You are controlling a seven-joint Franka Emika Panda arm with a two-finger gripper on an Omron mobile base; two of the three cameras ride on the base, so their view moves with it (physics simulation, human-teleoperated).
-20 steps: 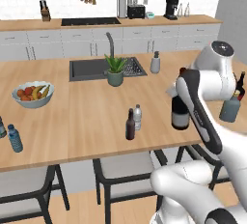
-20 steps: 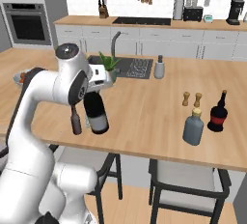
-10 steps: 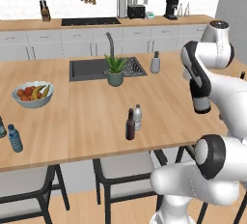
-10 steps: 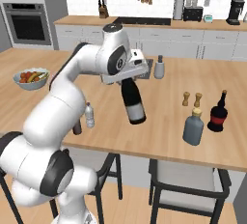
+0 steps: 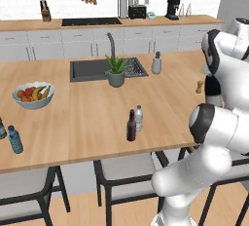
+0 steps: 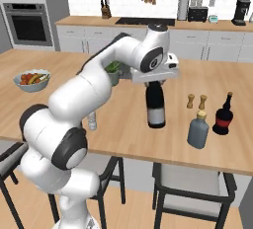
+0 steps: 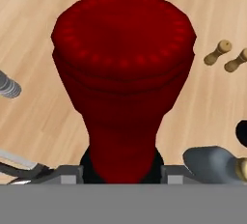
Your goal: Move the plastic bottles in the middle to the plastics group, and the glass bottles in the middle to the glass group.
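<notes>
Carrying the wine bottle (image 6: 156,108) toward the glass group, the hand (image 6: 154,82) is clamped on its red foil neck, which looms large in the hand view, and the bottle hangs upright with its base just above or barely at the desk (image 6: 123,124); which of the two I cannot tell. It sits between the middle of the desk and the glass group, where the squat grey-blue bottle (image 6: 198,131) and the dark red-banded bottle (image 6: 224,116) stand near the desk's right end. Judging from this, the step goes best if the bottle stays vertical and travels on to the right, then comes straight down on bare wood before the grip loosens. Open room is tight there: the two wooden mills (image 6: 196,101) stand just behind the path, the grey-blue bottle is close to the front edge, and the gap between them looks narrow. Setting down short of the grey-blue bottle seems safest. Back in the middle, the brown bottle (image 5: 131,126) and the clear water bottle (image 5: 138,119) wait side by side.
</notes>
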